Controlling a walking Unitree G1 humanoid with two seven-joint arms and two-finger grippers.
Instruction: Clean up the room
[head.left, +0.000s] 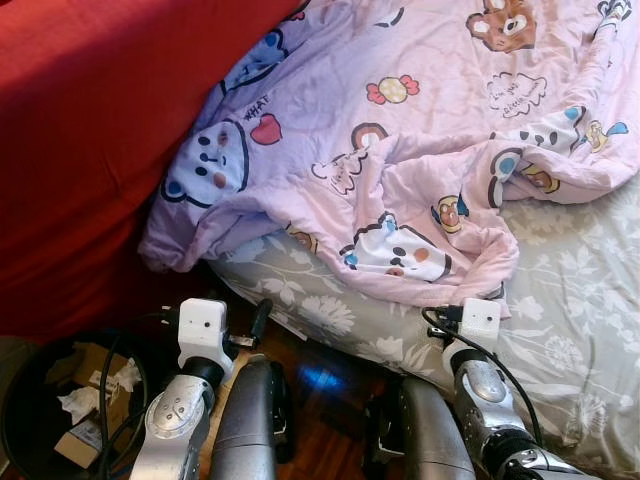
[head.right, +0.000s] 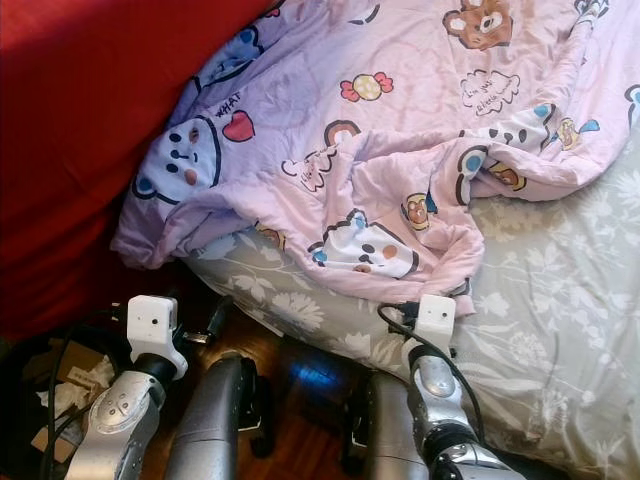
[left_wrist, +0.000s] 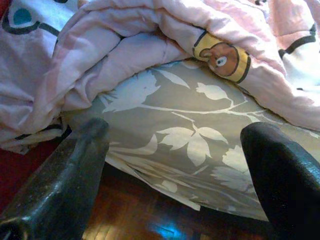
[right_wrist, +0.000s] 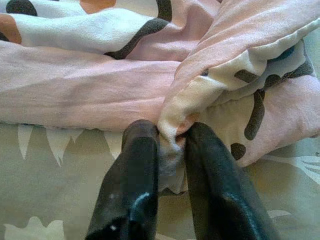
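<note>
Right wrist view: right gripper (right_wrist: 172, 137) fingers pinching pink blanket (right_wrist: 210, 100) edge

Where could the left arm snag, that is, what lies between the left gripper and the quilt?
In the left wrist view, only grey floral sheet over the bed edge lies between the open left gripper and the pink quilt.

The right end effector (right_wrist: 172, 150) pinches a fold of the pink cartoon-print blanket (right_wrist: 210, 95) between its two black fingers (right_wrist: 132, 180). Beneath and to both sides of the fingers lies the grey leaf-patterned bedsheet (right_wrist: 45, 190).
</note>
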